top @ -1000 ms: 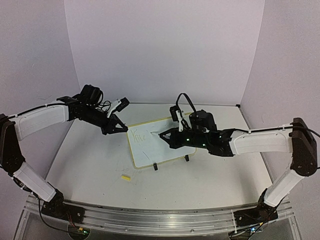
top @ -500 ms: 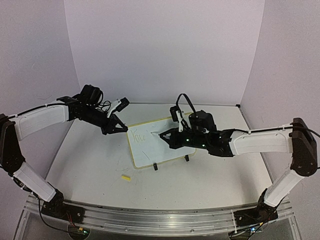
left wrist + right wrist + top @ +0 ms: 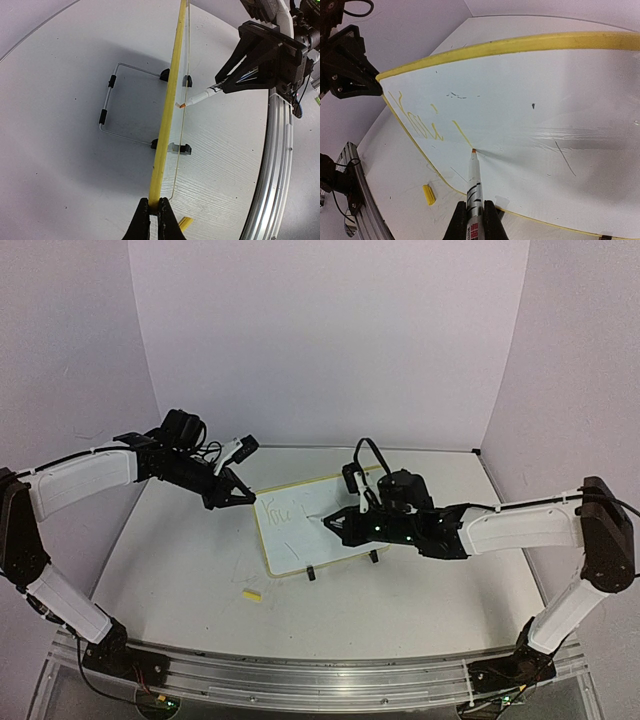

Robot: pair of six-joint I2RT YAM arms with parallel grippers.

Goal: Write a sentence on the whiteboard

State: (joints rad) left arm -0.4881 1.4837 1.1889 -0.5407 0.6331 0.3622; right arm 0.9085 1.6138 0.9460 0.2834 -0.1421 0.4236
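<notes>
White shells over black joints cover your left arm and right arm; left gripper and right gripper are black wedges; a black cable loops mid-frame.

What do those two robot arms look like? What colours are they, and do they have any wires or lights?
They match. The left arm and right arm have smooth white shells on the long links and black joints. Each ends in a pointed black tool: left tool, right tool. Black cables loop above the wrists, and small green lights glow on the right one.
</notes>
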